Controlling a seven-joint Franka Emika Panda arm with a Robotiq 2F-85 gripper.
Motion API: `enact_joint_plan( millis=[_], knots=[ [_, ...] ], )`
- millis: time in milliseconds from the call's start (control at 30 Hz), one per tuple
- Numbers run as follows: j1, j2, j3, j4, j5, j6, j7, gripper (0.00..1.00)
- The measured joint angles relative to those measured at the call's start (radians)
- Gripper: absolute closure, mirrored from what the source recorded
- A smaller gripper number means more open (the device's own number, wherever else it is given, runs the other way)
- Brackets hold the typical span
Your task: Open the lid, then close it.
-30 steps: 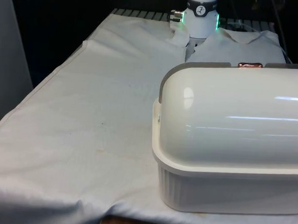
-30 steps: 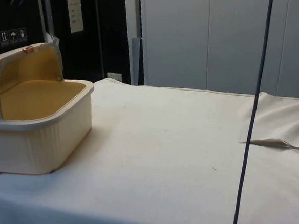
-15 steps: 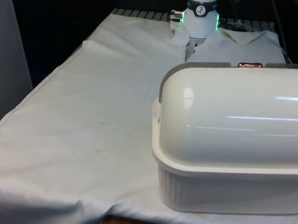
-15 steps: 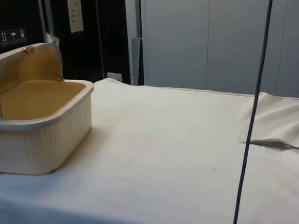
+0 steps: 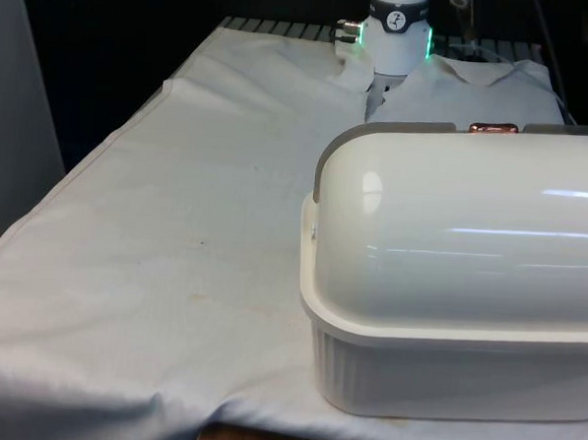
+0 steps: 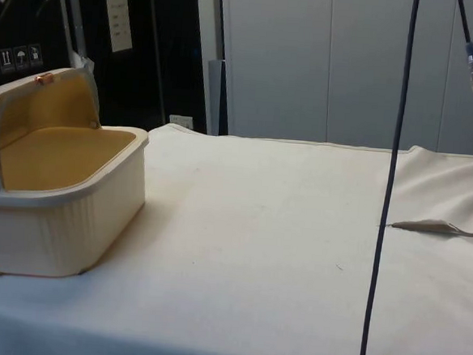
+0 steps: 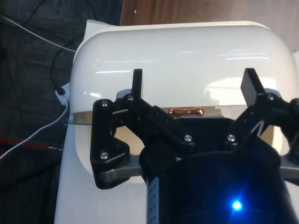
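White cloth (image 6: 280,254) is covering the table. Gripper (image 7: 194,84) is hovering wide apart above the bread box (image 5: 458,288). Its lid (image 6: 39,103) is sitting rolled back with the copper handle (image 7: 186,111) between the fingers.

The claw (image 7: 194,86) hung above the white bread box (image 7: 177,51), its two black fingers (image 7: 137,84) spread wide apart with nothing between them. Between the fingers lay a small copper handle (image 7: 186,111) on the edge of the rolled-back lid (image 7: 187,60). Beside the box, thin cables (image 7: 42,93) trailed over a dark floor (image 7: 28,56), and a strip of brown wood (image 7: 210,11) showed past it.
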State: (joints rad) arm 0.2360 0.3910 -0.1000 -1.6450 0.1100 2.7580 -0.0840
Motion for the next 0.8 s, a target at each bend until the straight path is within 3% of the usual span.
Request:
enact_joint_plan(
  millis=[300,500,533,567,767,800],
  knots=[
    [0.001,0.046,0.0,0.023,0.0,0.027,0.005,0.03],
    [0.002,0.056,0.0,0.031,0.0,0.03,0.007,0.34],
    [0.002,0.057,0.0,0.032,0.0,0.03,0.008,0.34],
    [0.003,0.058,0.0,0.033,0.0,0.03,0.008,0.43],
    [0.003,0.058,0.0,0.033,0.0,0.03,0.009,0.73],
    [0.004,0.058,0.0,0.033,0.0,0.03,0.009,0.82]
  ],
)
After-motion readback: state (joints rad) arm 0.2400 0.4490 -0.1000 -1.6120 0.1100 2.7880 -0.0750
